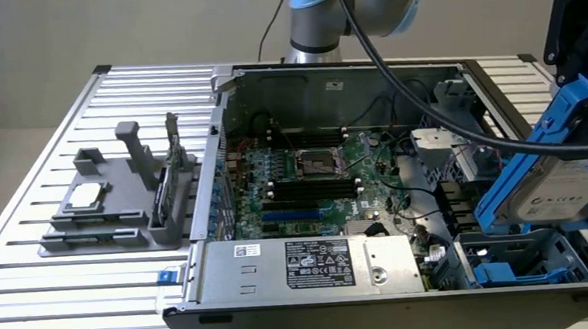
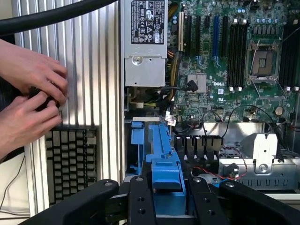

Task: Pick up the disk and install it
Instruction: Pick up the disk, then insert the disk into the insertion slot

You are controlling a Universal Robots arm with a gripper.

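The disk (image 1: 570, 188), a silver-grey drive with a white label in a blue carrier (image 1: 572, 106), hangs upright and tilted at the exterior view's right. It is held above the open computer case (image 1: 225, 138). My gripper (image 1: 581, 74) is shut on the carrier's upper end. In the wrist view the blue carrier (image 2: 164, 161) sits clamped between my black fingers (image 2: 140, 199). Below the disk lies the drive bay (image 1: 518, 261) with a blue plastic part (image 1: 493, 273) inside; this bay (image 2: 137, 133) is seen under the carrier from the wrist too.
The silver power-supply box (image 1: 312, 264) fills the case's front; the motherboard (image 1: 310, 171) lies behind it. A grey fixture (image 1: 120, 200) with a small chip (image 1: 84, 195) stands on the slatted table. A person's hands (image 2: 28, 93) rest by a keyboard (image 2: 70, 159). A black cable (image 1: 446, 119) crosses over the case.
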